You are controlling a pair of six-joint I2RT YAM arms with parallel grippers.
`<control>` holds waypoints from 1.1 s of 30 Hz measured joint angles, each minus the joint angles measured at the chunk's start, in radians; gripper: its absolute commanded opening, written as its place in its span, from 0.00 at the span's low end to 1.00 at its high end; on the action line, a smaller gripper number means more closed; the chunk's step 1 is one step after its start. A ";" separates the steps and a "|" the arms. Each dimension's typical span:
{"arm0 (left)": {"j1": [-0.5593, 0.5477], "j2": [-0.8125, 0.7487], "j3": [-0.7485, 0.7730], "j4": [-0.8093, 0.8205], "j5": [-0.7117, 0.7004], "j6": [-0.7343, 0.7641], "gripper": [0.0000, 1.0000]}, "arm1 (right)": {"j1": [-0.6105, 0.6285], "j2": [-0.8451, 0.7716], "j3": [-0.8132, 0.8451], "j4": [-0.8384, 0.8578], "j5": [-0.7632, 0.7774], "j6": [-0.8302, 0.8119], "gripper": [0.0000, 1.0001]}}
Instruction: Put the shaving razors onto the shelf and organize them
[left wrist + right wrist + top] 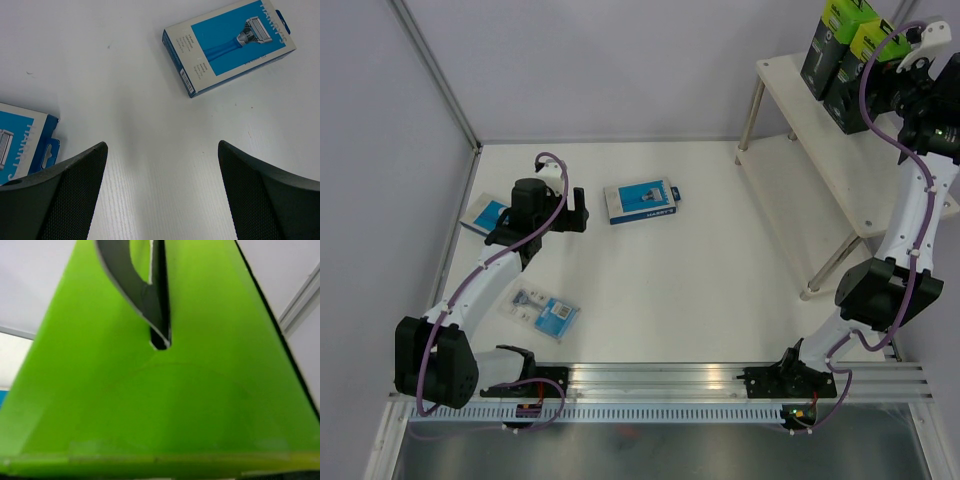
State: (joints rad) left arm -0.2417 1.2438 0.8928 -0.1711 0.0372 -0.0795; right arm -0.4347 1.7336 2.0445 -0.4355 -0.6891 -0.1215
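1. Broadly, the white worktop (720,290) carries everything, and my two arms are bolted at its near edge.
2. The shelf (790,150) stands at the far right of the worktop. It has two pale boards on thin metal legs, the upper board set further back than the lower.
3. My right tool (892,88) is up at the upper board, right against the right black box (855,90). That box's lime-green top fills my right wrist view so closely that none of my fingers show. I cannot tell whether this tool is spread or clamped.
4. My left tool (161,150) hangs over the left part of the worktop. It is spread wide, with nothing between its fingers (65,200), only bare surface below.
5. The left black box (828,45) stands upright on the upper board, just beside the right black box. Both have their green tops uppermost.
6. The right blue box (642,201) lies flat near the middle of the worktop, its razor picture facing up. The left blue box (485,213) lies flat near the left edge, partly hidden behind my left arm in the top view. My left tool is between the two and touches neither.
7. The blister pack (542,312) lies flat closer to the arm bases, beside my left arm and well apart from the shelf.
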 measured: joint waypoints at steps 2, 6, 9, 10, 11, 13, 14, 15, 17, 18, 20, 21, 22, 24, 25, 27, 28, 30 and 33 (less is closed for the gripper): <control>0.000 0.000 0.000 0.000 0.001 0.000 0.95 | 0.000 -0.004 0.000 -0.007 0.014 -0.004 0.98; 0.000 0.000 0.000 0.000 0.011 0.000 0.95 | 0.000 -0.038 -0.021 -0.009 0.045 -0.016 0.98; 0.000 0.000 0.000 0.000 0.021 0.000 0.95 | -0.002 -0.082 -0.049 -0.010 0.067 -0.018 0.98; 0.000 0.000 0.000 0.000 0.023 0.000 0.95 | -0.005 -0.098 -0.060 -0.007 0.071 -0.018 0.98; 0.000 0.000 0.000 -0.001 0.026 0.000 0.95 | -0.008 -0.116 -0.074 -0.007 0.076 -0.018 0.98; 0.000 0.000 0.000 -0.003 0.027 0.000 0.95 | -0.014 -0.149 -0.101 -0.005 0.083 -0.018 0.98; 0.000 0.000 0.000 -0.005 0.029 0.000 0.95 | -0.018 -0.168 -0.119 -0.006 0.085 -0.018 0.98; 0.000 -0.001 0.000 -0.007 0.031 0.000 0.95 | -0.021 -0.186 -0.135 -0.007 0.085 -0.018 0.98; 0.000 -0.002 0.000 -0.008 0.040 0.000 0.95 | -0.026 -0.217 -0.166 -0.005 0.094 -0.017 0.98; 0.000 -0.003 0.000 -0.009 0.044 0.000 0.95 | -0.029 -0.237 -0.187 -0.006 0.101 -0.017 0.98; 0.000 -0.008 0.000 -0.013 0.047 0.000 0.95 | -0.041 -0.279 -0.231 -0.006 0.121 -0.016 0.98; 0.000 -0.013 0.000 -0.015 0.049 0.000 0.95 | -0.049 -0.302 -0.255 -0.005 0.131 -0.014 0.98; 0.000 -0.018 0.000 -0.016 0.050 0.000 0.95 | -0.057 -0.326 -0.277 -0.005 0.140 -0.014 0.98; 0.000 -0.031 0.000 -0.015 0.053 0.000 0.95 | -0.068 -0.374 -0.314 -0.006 0.154 -0.014 0.98; 0.000 -0.036 0.000 -0.014 0.055 -0.001 0.95 | -0.073 -0.397 -0.325 -0.006 0.159 -0.013 0.98; 0.000 -0.042 0.000 -0.015 0.063 -0.001 0.95 | -0.076 -0.444 -0.341 0.003 0.156 0.002 0.98; 0.000 -0.045 0.000 -0.015 0.069 -0.001 0.95 | -0.075 -0.470 -0.352 0.012 0.145 0.016 0.98; 0.000 -0.048 0.000 -0.015 0.072 -0.002 0.95 | -0.075 -0.519 -0.382 0.047 0.109 0.052 0.98; 0.000 -0.060 0.000 -0.017 0.074 -0.002 0.95 | -0.061 -0.613 -0.489 0.143 0.025 0.124 0.98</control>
State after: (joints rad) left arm -0.2417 1.1843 0.8928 -0.1879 0.1112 -0.0818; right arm -0.4957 1.1202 1.5558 -0.2928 -0.6643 0.0021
